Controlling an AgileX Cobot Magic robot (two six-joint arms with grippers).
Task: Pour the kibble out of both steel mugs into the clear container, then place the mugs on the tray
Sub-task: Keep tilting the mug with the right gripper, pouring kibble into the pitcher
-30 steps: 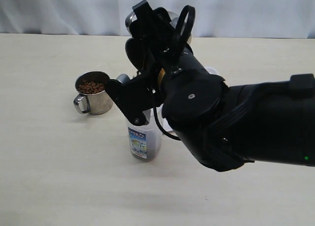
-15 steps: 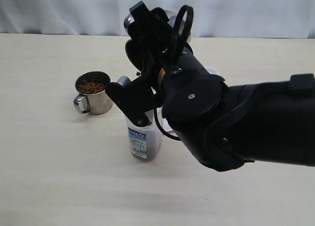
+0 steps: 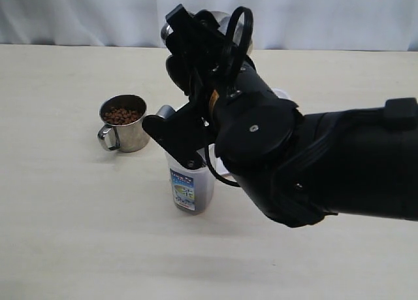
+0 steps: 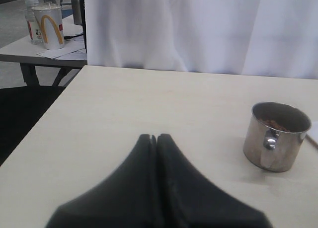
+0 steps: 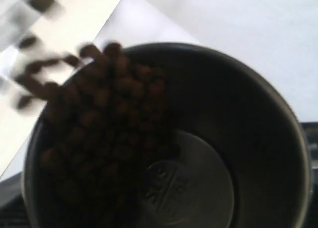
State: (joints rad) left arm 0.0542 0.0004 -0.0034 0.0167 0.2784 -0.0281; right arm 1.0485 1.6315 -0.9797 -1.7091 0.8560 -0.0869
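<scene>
The table [image 3: 65,234] carries everything, and your right arm [image 3: 326,163] fills its middle. The right gripper [image 3: 196,48] is spread wide around the tilted mug [image 5: 208,138], clamping it tipped above the clear container [image 3: 191,182], which stands upright just below. The second mug [image 4: 276,136] sits full, off to the left, apart from your left gripper [image 4: 156,138], whose jaws are pressed together on nothing. The kibble [image 5: 99,118] spills over the lip. Expect rigid, slick steel that lightens as it empties, so grip firmly across the wall. The tall container probably tips if nudged.
</scene>
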